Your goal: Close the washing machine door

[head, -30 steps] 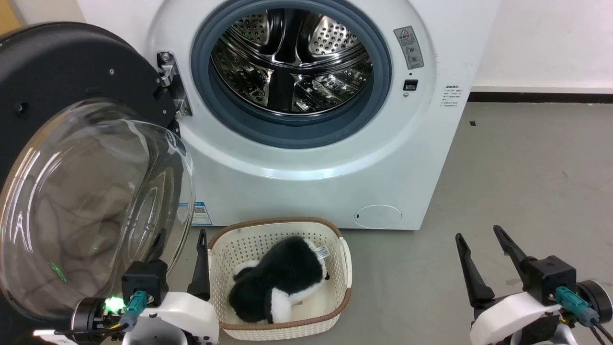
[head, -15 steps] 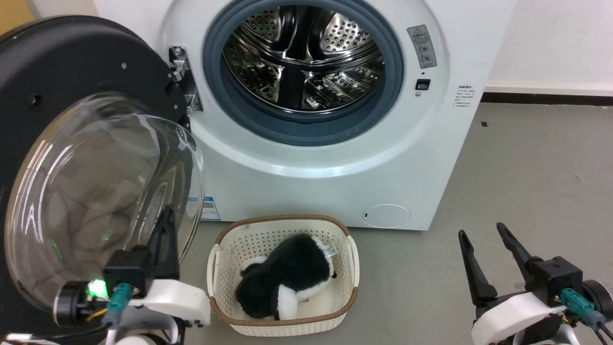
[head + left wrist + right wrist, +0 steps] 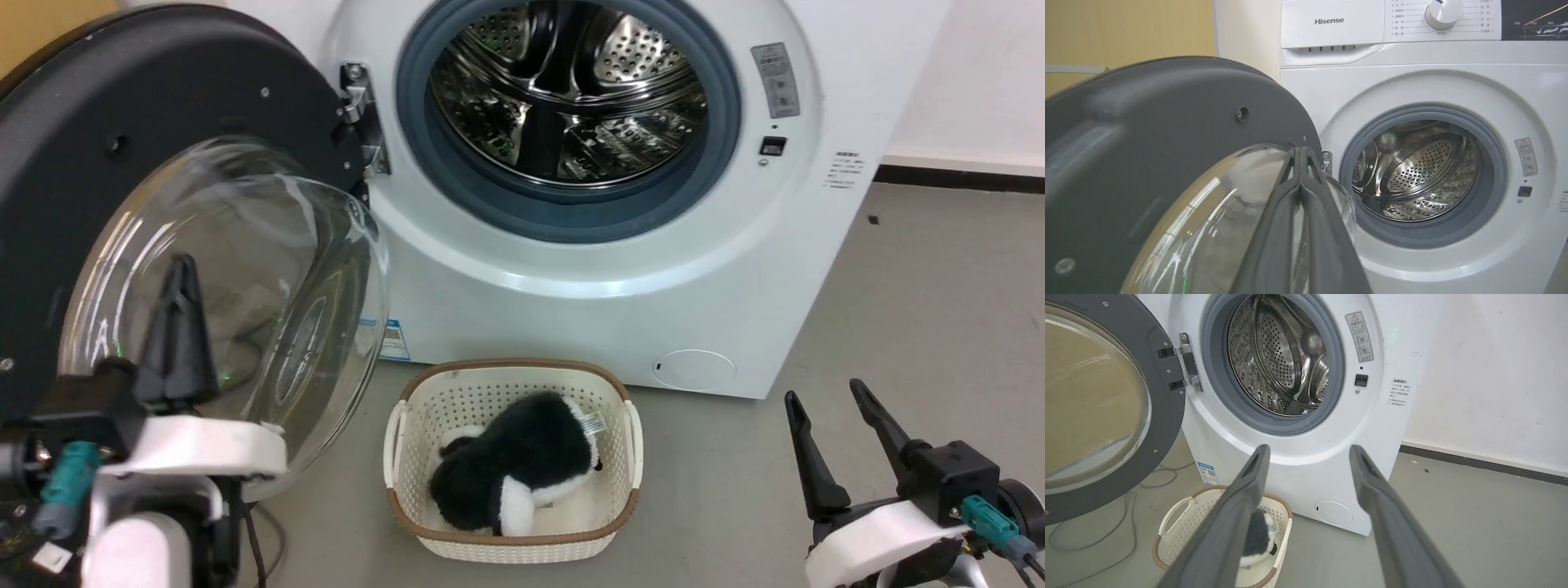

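Head view | round glossy black door (image 3: 98, 106) open, left of big white washing machine (image 3: 571, 310) | left pincer (image 3: 181, 268) pressed together, also left | right pincer (image 3: 823, 392) spread, right

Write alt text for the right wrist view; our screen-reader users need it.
The washing machine door stands wide open at the left of the white washing machine, baring its steel drum. In the foreground the right gripper rises with its two dark fingers spread apart. A cream basket on the floor holds a black-and-white plush toy.

Grey floor (image 3: 939, 310), white wall (image 3: 1486, 375), dark skirting (image 3: 1474, 461).
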